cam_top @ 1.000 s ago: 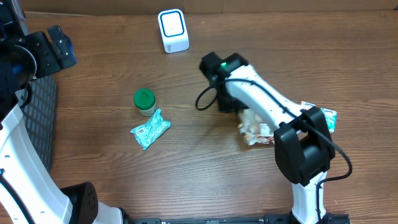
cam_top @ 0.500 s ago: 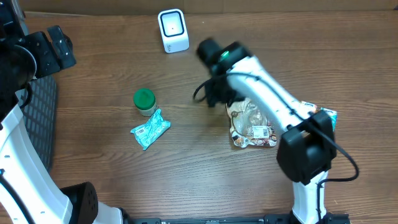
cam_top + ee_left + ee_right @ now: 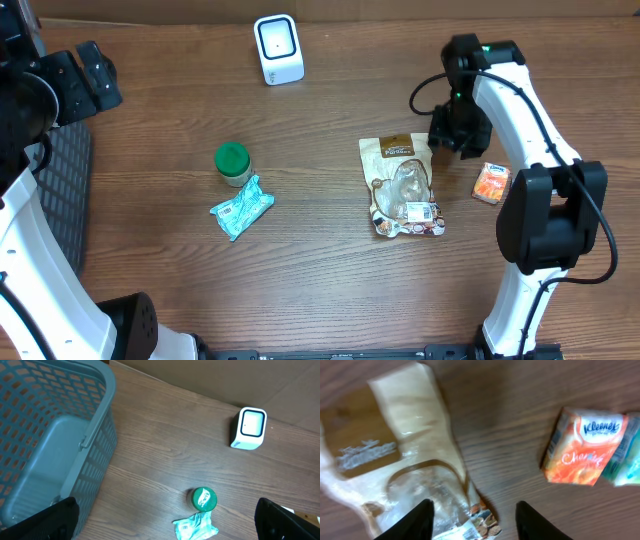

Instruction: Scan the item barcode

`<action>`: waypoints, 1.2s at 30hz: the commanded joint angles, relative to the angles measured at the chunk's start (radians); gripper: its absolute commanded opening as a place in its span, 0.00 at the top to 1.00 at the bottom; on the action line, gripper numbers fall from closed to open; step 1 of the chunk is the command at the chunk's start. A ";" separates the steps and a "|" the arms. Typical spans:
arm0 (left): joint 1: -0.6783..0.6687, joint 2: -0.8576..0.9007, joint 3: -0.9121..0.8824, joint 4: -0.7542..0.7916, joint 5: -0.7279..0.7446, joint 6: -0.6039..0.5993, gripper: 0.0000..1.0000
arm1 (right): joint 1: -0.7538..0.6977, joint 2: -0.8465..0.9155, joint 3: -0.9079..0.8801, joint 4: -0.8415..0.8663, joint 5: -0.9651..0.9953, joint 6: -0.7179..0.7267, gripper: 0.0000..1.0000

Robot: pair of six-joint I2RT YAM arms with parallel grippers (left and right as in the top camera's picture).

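Note:
The white barcode scanner (image 3: 278,48) stands at the back of the table, also caught in the left wrist view (image 3: 248,427). A brown and clear snack bag (image 3: 403,186) lies flat on the wood right of centre. My right gripper (image 3: 455,130) hovers just beyond the bag's far right corner, open and empty. In its own view the right gripper (image 3: 472,522) has the bag (image 3: 415,460) below its left finger. My left gripper (image 3: 165,525) is wide open, high above the left side and holding nothing.
A green-lidded jar (image 3: 232,162) and a crumpled teal packet (image 3: 241,207) lie left of centre. An orange tissue pack (image 3: 491,183) sits right of the bag, with a teal pack (image 3: 630,455) beside it. A grey-blue basket (image 3: 50,435) stands at the far left.
The right arm swung from the table's middle to the right. The snack bag, under that arm a second ago, now lies flat and uncovered. The left arm has not moved.

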 commanded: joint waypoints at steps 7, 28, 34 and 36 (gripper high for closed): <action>0.004 0.008 0.008 0.001 -0.009 0.023 0.01 | 0.019 -0.017 -0.241 0.150 0.019 0.010 0.56; 0.004 0.008 0.008 0.001 -0.009 0.023 0.00 | 0.246 -0.017 -0.317 0.043 -0.059 0.019 0.48; 0.004 0.008 0.008 0.001 -0.009 0.023 0.01 | 0.367 -0.017 -0.317 0.064 -0.106 0.030 0.48; 0.005 0.008 0.008 0.001 -0.009 0.023 0.00 | 0.408 -0.017 -0.315 0.086 -0.126 0.030 0.48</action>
